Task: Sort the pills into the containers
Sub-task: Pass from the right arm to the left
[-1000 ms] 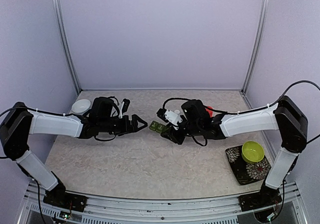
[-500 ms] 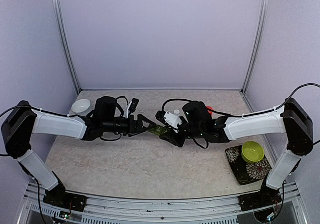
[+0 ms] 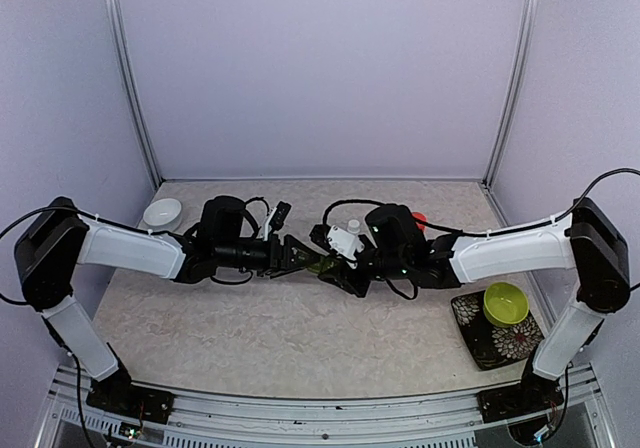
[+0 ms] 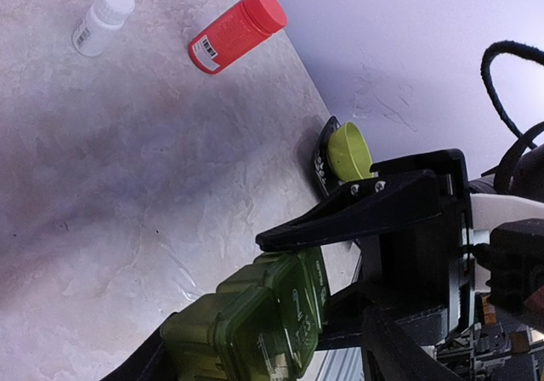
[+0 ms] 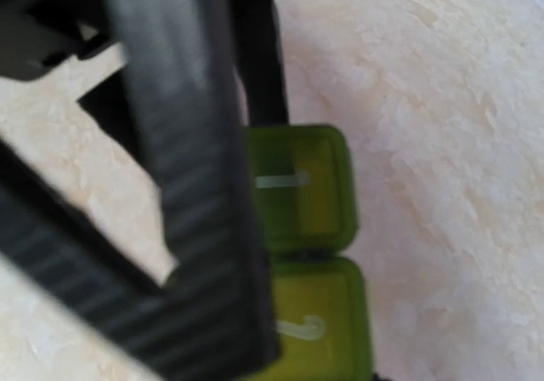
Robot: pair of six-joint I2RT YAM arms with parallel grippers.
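Nearer than the mid-table pill box [image 3: 318, 265], well to its right, a lime-green bowl [image 3: 505, 303] sits, the right gripper [image 3: 335, 271] clamps the pill box's right end, the left gripper [image 3: 300, 259] straddles its left end, whether gripping I cannot tell, and just beyond is a red-orange bottle [image 4: 235, 32].

One green pill box [image 4: 255, 313], two bottles [image 4: 235, 31], two bowls [image 3: 162, 212], and one patterned mat [image 3: 475, 333].

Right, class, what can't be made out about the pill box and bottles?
Pill box third compartment: right wrist view, past the bottom edge or behind the blurred black part.
Its contents: every view, the box is shut.
White bottle and red bottle labels: left wrist view, too small to read.
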